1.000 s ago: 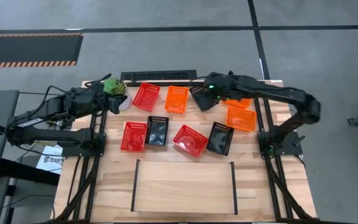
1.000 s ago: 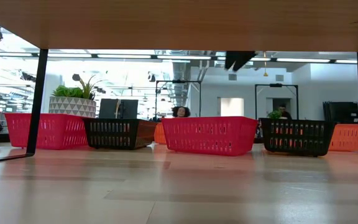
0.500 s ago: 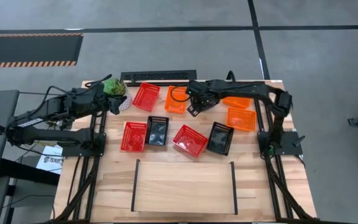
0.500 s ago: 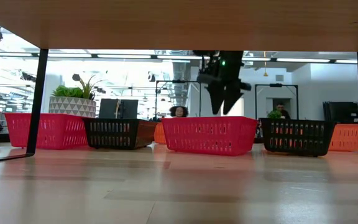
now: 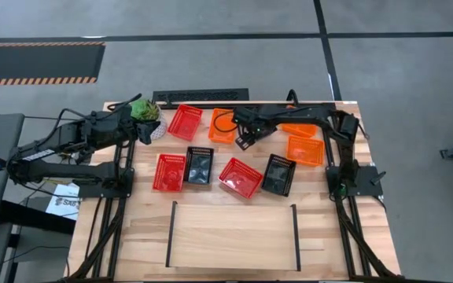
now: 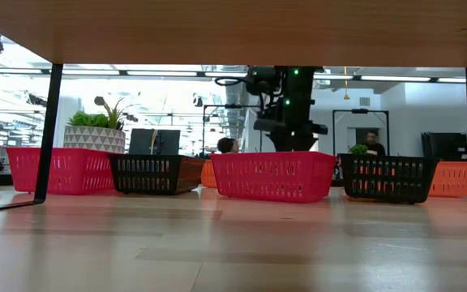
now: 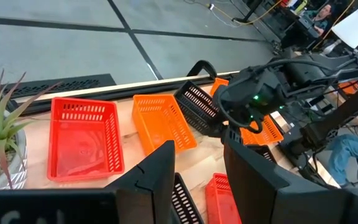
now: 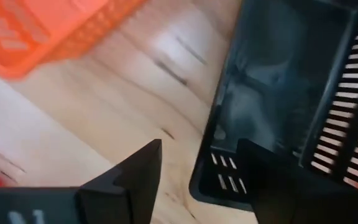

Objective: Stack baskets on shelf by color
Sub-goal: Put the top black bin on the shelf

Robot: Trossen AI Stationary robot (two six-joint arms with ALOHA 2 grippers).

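From above we see the whole table point(image 5: 336, 244); the shelf point(image 5: 233, 233), a light plank between two thin black rails, lies at six o'clock with its long axis running nine to three. Beyond it a row of baskets sits mid-table: a red basket point(image 5: 169, 171), a black basket point(image 5: 199, 165) touching it, a second red basket point(image 5: 241, 177) turned diagonally, and another black basket point(image 5: 278, 174). Toward twelve o'clock are a third red basket point(image 5: 185, 122) and an orange basket point(image 5: 222, 126), long axes roughly twelve to six; two more orange ones sit toward two o'clock, one point(image 5: 305, 149) clear and the other half under the right arm.

The low view adds only the baskets' side walls and the right arm coming down behind the middle red one; people show in the room beyond.

The right gripper point(image 5: 244, 135) hangs near the centre, just beside the orange basket. The right wrist view shows a tilted black basket point(image 8: 291, 106) at its fingertips, one finger point(image 8: 126, 180) outside the wall, the other inside: the fingers are spread astride the rim.

The left gripper point(image 7: 194, 180) waits at ten o'clock beside the potted plant point(image 5: 142, 110), fingers spread, nothing between them.
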